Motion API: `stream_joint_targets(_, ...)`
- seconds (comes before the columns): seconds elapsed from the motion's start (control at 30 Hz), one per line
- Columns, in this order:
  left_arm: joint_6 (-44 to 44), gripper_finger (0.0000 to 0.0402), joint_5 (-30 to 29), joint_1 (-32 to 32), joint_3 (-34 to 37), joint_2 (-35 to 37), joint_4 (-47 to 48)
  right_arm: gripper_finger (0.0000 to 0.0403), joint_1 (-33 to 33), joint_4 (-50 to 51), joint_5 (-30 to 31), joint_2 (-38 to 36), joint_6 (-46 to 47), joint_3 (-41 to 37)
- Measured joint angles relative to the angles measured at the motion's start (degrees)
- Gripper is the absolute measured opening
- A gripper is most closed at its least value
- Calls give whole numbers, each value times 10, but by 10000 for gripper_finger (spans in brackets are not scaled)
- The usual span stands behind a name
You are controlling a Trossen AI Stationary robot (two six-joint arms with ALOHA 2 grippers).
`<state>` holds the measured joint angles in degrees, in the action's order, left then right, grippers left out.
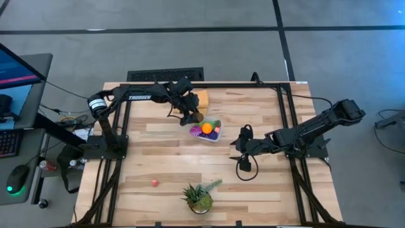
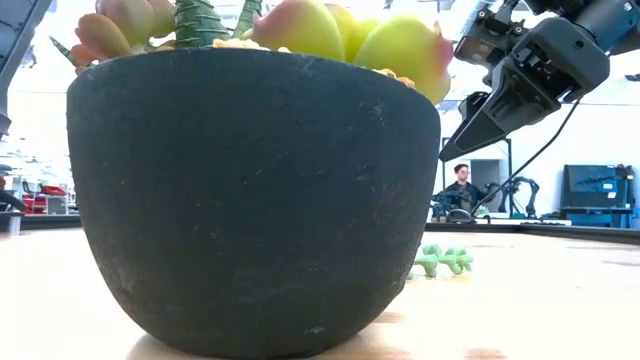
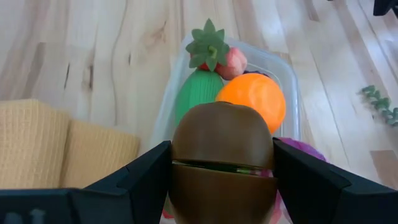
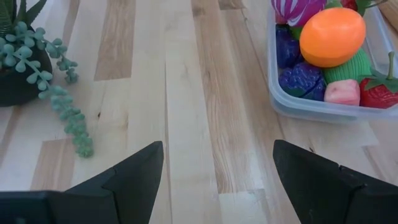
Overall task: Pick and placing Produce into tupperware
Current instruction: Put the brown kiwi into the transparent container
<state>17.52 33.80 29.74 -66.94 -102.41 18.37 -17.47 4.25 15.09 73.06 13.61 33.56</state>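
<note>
Pale wood-plank table [image 1: 266,120], grain running side to side in the high view. Small red-pink produce piece [image 1: 154,183] lies alone near the front left, well apart from the rest; too small to identify.

Left gripper [image 3: 221,165] hangs over the tub's rear-left end, its dark fingers [image 3: 146,171] clamped on a smooth brown rounded fruit [image 3: 222,158] with a seam across its middle. The fruit hides the near end of the tub from the left wrist view. Folded cloth [image 3: 59,149], coarse woven, yellowish, lies just beside the tub.

Tupperware [image 4: 323,112], clear with rounded corners, sits near the table's middle. Inside: glossy orange ball [image 4: 331,35], ribbed green piece [image 4: 348,67], bumpy dark-blue berries [image 4: 305,81], pale pink lump [image 4: 342,92], strawberry [image 4: 378,91], striped purple-white piece [image 4: 292,10], partly cut off at the frame edge.

Potted succulent [image 1: 199,196] at front centre, matte dark bowl [image 2: 250,200] filling most of the low view; a trailing beaded green sprig [image 4: 65,109] lies on the wood.

Right gripper [image 4: 217,168], right of the tub and well apart from it, fingers spread wide, empty, above bare planks.
</note>
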Motion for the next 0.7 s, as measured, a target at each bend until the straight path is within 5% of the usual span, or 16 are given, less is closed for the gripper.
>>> stream_joint_targets(0.7, -23, 254, 21, 1, 1, -38, -19, 296, 0, 0, 0, 0, 4, 0)
